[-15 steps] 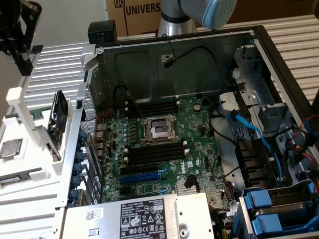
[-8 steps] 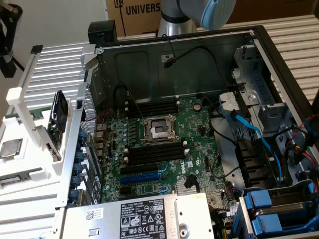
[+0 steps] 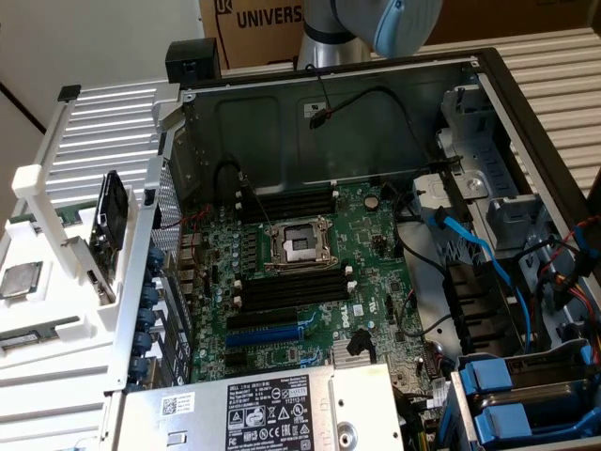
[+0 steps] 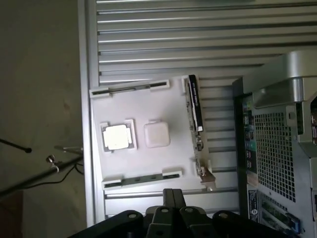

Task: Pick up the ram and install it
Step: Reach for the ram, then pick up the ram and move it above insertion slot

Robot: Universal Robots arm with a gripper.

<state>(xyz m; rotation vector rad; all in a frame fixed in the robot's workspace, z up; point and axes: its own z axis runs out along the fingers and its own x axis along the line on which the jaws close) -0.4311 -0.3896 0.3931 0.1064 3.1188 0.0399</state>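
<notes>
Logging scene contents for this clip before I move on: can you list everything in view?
white tray: one, white, on ribbed metal beside the case
ram: two, greenish, in slots along two opposite tray edges
processor chip: one, silver, in a square tray pocket
black plate: one, black, on edge along another tray side
computer case: one, grey, lying open
motherboard: one, green, inside the case
memory slots: two banks, black, either side of the socket
cables: several, blue, at the exterior view's right of the board
arm: one, grey-blue, above the case
gripper: one, black, shut, empty, near one ram
</notes>
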